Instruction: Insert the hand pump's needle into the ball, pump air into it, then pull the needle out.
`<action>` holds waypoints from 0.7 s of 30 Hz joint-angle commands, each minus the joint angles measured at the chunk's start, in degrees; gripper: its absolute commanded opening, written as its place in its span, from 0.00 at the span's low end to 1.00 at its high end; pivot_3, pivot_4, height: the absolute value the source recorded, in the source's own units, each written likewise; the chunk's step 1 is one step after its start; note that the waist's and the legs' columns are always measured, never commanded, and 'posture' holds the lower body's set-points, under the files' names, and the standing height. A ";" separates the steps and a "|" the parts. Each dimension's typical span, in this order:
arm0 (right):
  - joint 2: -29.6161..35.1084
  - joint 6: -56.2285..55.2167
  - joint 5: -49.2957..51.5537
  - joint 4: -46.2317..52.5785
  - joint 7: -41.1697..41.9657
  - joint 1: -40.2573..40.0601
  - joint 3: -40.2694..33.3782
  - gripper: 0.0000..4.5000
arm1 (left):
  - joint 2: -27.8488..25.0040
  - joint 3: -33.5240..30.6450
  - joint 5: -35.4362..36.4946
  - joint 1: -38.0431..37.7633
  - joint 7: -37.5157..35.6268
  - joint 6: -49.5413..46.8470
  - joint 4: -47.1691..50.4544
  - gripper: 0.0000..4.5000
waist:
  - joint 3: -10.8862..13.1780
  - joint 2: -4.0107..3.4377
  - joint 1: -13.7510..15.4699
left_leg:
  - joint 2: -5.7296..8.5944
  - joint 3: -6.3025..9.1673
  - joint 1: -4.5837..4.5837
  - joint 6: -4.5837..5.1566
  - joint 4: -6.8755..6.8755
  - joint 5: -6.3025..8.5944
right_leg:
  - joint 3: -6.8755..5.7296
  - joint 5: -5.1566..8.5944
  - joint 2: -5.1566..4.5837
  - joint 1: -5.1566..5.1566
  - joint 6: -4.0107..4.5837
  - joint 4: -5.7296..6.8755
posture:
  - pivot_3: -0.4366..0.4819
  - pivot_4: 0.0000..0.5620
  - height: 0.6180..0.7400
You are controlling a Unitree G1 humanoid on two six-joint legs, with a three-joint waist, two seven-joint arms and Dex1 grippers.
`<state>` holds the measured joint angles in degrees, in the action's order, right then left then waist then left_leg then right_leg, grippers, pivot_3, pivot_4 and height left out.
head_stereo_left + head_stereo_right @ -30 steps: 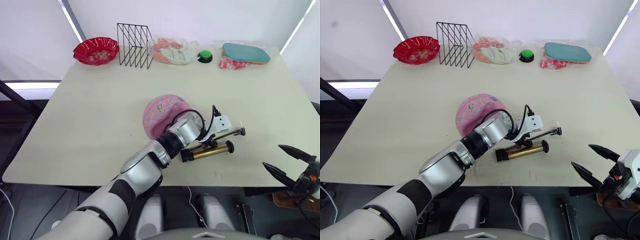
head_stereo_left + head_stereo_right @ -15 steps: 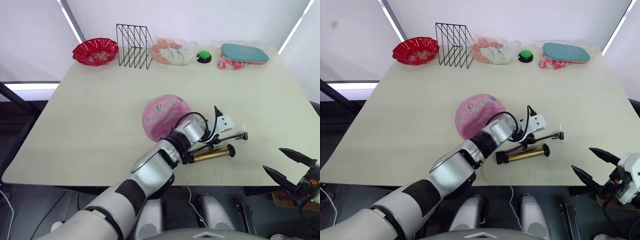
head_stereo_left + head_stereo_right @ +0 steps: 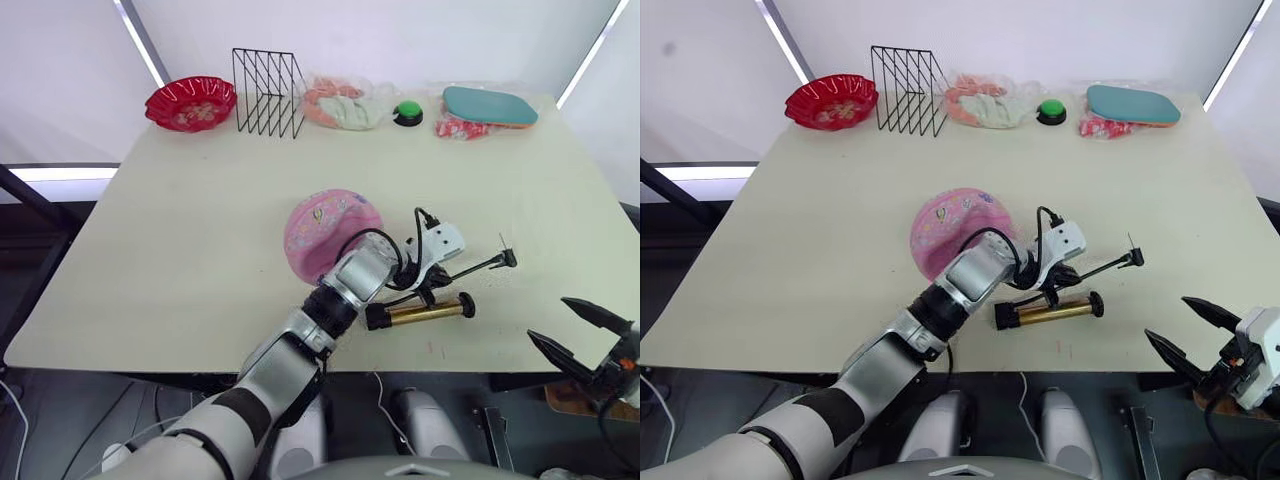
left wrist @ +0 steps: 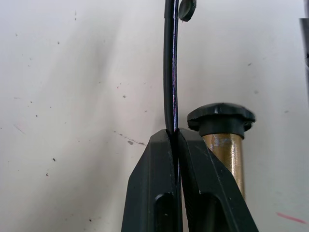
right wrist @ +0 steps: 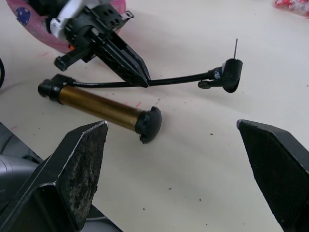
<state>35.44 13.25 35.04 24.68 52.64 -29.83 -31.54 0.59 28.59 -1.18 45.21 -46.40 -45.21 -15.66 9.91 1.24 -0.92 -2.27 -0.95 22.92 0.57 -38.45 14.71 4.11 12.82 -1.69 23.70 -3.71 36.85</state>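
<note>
Your left hand (image 3: 432, 281) pinches the hose (image 5: 181, 79) mid-length; needle (image 5: 236, 47) points up, away from ball (image 3: 325, 230). Hose may slip or twist. Right hand (image 5: 186, 169) idles, spread.

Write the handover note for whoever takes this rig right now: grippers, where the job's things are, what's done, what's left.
Left gripper: shut on the hose, between the pump and the needle end.
Right gripper: open, holding nothing, near the table's front right edge.
Pump: lying on the table, right of the ball, handle end to the right.
Needle: at the hose's free end, pointing up, well away from the ball.
Done: hose gripped.
Left: put the needle into the ball, pump, pull the needle out.
</note>
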 commanded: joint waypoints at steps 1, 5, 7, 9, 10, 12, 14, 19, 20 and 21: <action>0.84 5.60 4.95 1.43 -4.33 3.43 -1.24 1.00 | -3.27 -2.70 3.28 -5.49 -1.05 1.13 11.76 0.04 | -0.02 -0.03 -0.26 | -0.01 -0.01 -0.05 0.00 0.01 0.00 | 0.03 -0.04 0.01 0.00 0.06 0.01 | 0.48 0.27 1.00; 0.48 12.74 10.63 3.83 -10.63 7.82 -1.03 1.00 | -7.08 -3.19 5.12 -11.63 -1.54 5.10 19.33 0.04 | -0.05 -0.09 0.17 | -0.01 0.02 -0.08 0.01 -0.03 -0.01 | 0.03 -0.09 0.02 0.00 0.16 0.13 | 0.48 0.27 1.00; 0.56 15.33 12.71 4.29 -12.51 9.80 -0.55 1.00 | -7.11 -4.69 6.75 -13.59 -0.97 6.16 21.30 0.04 | -0.05 -0.09 0.45 | 0.00 0.02 -0.06 0.01 -0.06 -0.01 | 0.03 -0.07 0.01 -0.01 0.20 0.13 | 0.48 0.27 1.00; 0.33 18.67 16.23 3.88 -15.28 13.38 0.25 1.00 | -6.14 -7.48 8.66 -14.90 0.39 6.53 21.81 0.04 | -0.05 -0.08 0.42 | 0.02 0.02 -0.04 0.01 -0.08 -0.01 | 0.03 -0.09 0.00 -0.03 0.18 0.11 | 0.48 0.27 1.00; 0.45 20.32 18.13 3.72 -15.92 14.98 0.78 1.00 | -6.45 -7.68 9.13 -15.40 0.02 7.29 21.89 0.04 | -0.05 -0.08 0.34 | 0.02 0.00 -0.03 0.01 -0.12 -0.01 | 0.04 -0.10 -0.01 -0.05 0.16 0.09 | 0.48 0.27 1.00; 1.10 23.03 20.50 3.22 -16.59 17.83 2.06 1.00 | -6.87 -7.45 9.79 -15.84 -0.47 8.21 22.07 0.04 | -0.05 -0.09 0.28 | 0.04 0.01 -0.03 0.01 -0.16 -0.01 | 0.04 -0.12 -0.01 -0.08 0.13 0.09 | 0.48 0.27 1.00; 1.87 25.75 22.69 2.23 -16.94 20.99 3.52 1.00 | -6.50 -7.42 10.56 -16.20 -0.22 8.86 22.23 0.04 | -0.06 -0.11 0.22 | 0.04 0.04 -0.05 0.01 -0.15 -0.01 | 0.03 -0.14 0.01 -0.08 0.09 0.10 | 0.48 0.27 1.00; 2.63 29.90 26.75 0.67 -17.38 25.74 4.87 1.00 | -5.86 -7.30 11.76 -17.01 0.92 9.20 22.61 0.04 | -0.06 -0.10 0.26 | 0.04 0.03 -0.04 0.01 -0.15 -0.01 | 0.04 -0.16 0.01 -0.08 0.08 0.10 | 0.48 0.27 1.00; 2.86 30.41 27.07 0.57 -17.34 25.97 4.88 1.00 | -5.92 -7.25 11.87 -17.04 1.02 9.25 22.63 0.04 | -0.06 -0.10 0.30 | 0.04 0.08 -0.03 0.01 -0.15 -0.01 | -0.01 -0.16 0.01 -0.09 0.08 0.10 | 0.48 0.27 1.00; 2.93 30.67 27.28 0.50 -17.55 26.23 4.87 1.00 | -5.99 -7.21 11.90 -17.03 1.05 9.31 22.60 0.04 | -0.06 -0.10 0.32 | 0.04 0.09 -0.02 0.01 -0.15 -0.01 | -0.01 -0.16 0.01 -0.08 0.08 0.10 | 0.48 0.27 1.00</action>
<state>37.42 43.29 60.82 24.69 35.27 -3.98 -25.54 -5.80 21.33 9.32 27.93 -45.67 -37.11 4.32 9.85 1.14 -0.59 -2.23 -0.86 22.92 0.58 -38.60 14.70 4.09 12.66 -1.68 23.62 -3.63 36.95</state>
